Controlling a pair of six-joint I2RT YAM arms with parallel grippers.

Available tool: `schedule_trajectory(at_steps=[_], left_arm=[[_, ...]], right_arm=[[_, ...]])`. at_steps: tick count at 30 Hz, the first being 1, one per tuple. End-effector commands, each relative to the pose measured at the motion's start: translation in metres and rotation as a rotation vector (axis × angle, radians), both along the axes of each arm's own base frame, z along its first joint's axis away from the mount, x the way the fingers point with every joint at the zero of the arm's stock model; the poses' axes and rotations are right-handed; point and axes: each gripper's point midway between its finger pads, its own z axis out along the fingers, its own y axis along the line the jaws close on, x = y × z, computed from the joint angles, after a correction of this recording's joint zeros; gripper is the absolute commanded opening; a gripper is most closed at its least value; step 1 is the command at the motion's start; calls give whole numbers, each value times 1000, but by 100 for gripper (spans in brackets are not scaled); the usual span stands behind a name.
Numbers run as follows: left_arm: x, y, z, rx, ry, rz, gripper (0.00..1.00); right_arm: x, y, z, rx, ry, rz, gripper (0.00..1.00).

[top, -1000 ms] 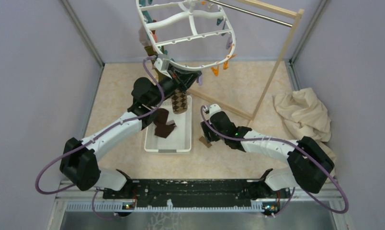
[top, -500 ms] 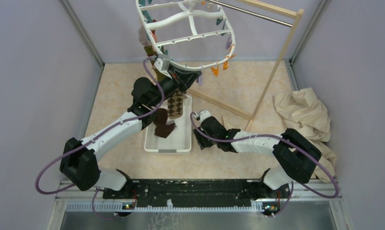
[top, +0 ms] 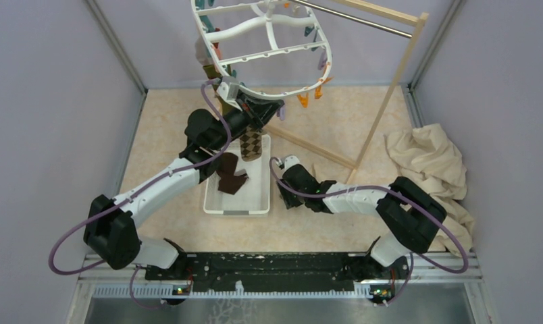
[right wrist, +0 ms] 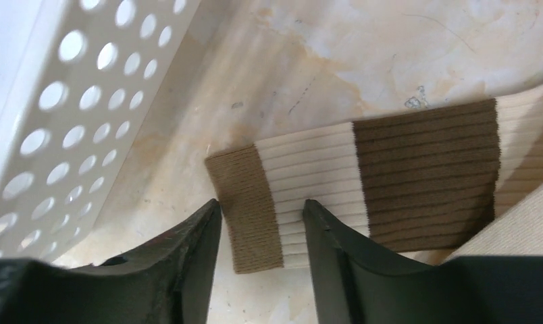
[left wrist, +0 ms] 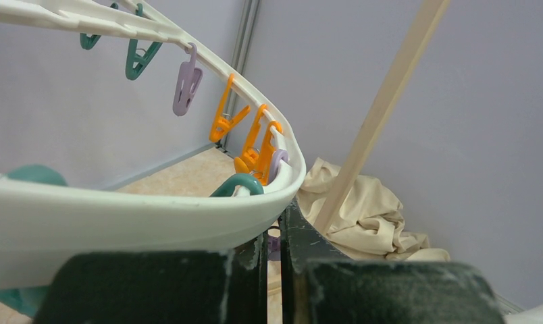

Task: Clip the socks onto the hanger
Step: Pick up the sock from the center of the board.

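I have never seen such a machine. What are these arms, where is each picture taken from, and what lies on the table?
These are two robot arms bolted to the near edge of a table. One picture looks down from above; the other two come from cameras on the wrists. The left hand is shut, up at the rim of the white hanger; whether it grips anything I cannot tell. The right hand is open, low over a brown and cream sock on the table. A white bin holds a dark brown sock. A beige cloth lies at the right.
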Motion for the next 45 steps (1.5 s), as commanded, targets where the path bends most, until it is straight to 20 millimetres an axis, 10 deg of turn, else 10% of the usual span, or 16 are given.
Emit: schedule_trajectory(at_steps=[1, 6, 11, 19, 45], left_arm=[[-2, 3, 6, 16, -14, 3, 0], [-2, 3, 5, 17, -14, 6, 0], [-1, 2, 3, 20, -10, 3, 0], [-1, 1, 3, 16, -8, -6, 0], [-3, -8, 1, -6, 15, -55, 0]], right_arm=[[-4, -5, -17, 7, 63, -31, 41], [-4, -9, -16, 17, 69, -50, 0], [-3, -9, 5, 94, 44, -37, 0], [6, -8, 101, 455, -93, 34, 0], [70, -22, 306, 654, -681, -56, 0]])
